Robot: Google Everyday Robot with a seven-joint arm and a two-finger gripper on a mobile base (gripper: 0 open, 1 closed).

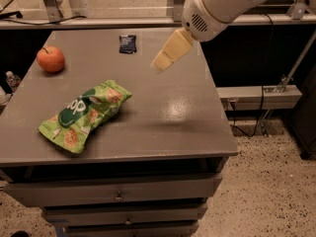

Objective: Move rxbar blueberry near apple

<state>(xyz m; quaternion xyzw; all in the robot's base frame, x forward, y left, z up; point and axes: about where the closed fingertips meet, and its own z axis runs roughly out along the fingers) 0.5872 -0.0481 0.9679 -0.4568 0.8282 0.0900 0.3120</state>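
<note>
over the grey table [197, 117], toward its 1 o'clock part: pale gripper [163, 61], tilted down toward 7 o'clock, held above the surface; spread or pressed together, cannot tell. at 12 o'clock by the far edge, rxbar blueberry [128, 43], lying flat. at 10 o'clock, apple [50, 59], well apart from the bar. at 7 o'clock, green chip bag [84, 115].

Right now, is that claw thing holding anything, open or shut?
Gripper: hovering above the table, right of the rxbar blueberry; nothing visibly held; open or shut cannot be told.
</note>
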